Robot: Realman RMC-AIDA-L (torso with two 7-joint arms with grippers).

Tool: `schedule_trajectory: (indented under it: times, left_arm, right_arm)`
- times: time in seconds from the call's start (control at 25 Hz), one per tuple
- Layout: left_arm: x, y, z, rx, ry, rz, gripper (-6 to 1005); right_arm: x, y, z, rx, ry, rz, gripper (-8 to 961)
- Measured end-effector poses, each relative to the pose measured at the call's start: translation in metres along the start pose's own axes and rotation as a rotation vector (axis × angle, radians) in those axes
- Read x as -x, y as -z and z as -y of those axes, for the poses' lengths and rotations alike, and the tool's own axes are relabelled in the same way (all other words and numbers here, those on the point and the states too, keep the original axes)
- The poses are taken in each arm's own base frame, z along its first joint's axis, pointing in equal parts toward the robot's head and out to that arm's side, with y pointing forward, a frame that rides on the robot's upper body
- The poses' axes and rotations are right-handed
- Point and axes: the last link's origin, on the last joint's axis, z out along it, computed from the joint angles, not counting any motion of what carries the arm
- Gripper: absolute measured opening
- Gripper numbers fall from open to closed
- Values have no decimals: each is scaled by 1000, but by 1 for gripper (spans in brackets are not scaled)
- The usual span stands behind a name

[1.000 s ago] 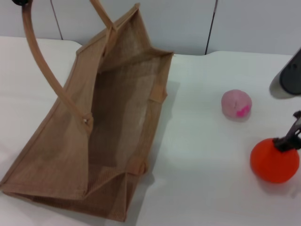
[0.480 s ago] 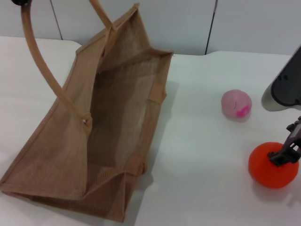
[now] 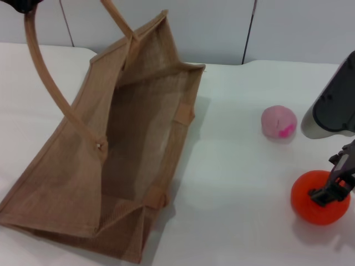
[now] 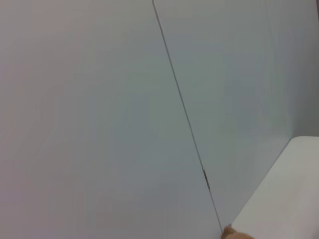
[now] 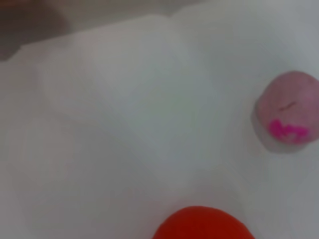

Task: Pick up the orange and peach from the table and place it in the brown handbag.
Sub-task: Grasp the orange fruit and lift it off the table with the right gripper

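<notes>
Right gripper (image 3: 333, 191) descends on the orange (image 3: 316, 199), right of the brown handbag (image 3: 127, 149) (fingers' spread unclear), apparently to grasp it.

- orange (image 3: 316, 199): bright, round, on the worktop, right near side.
- peach (image 3: 279, 122): pale pink, magenta patch, beyond the orange.
- brown handbag (image 3: 111, 160): jute, mouth open, left.

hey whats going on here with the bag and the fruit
The right gripper is down on the orange at the near right of the white table, and the orange is not lifted yet. The peach sits apart, farther back. The left gripper holds one handle of the brown handbag up, keeping its mouth open. Neither fruit is in the bag.
</notes>
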Motion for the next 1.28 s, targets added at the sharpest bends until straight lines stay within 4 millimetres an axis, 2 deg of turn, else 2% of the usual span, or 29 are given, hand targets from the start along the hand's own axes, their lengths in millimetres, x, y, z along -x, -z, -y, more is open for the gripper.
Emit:
schedule_trajectory:
  times: [0.64, 0.92, 1.28]
  left_arm:
    - [2, 0, -1, 1, 4, 1, 144]
    - [3, 1, -1, 0, 6, 1, 146]
    - [4, 1, -1, -2, 8, 5, 150]
  right_arm:
    - [21, 22, 5, -65, 38, 96, 818]
    - [9, 19, 15, -87, -4, 63, 818]
    - [0, 12, 15, -70, -22, 22, 818]
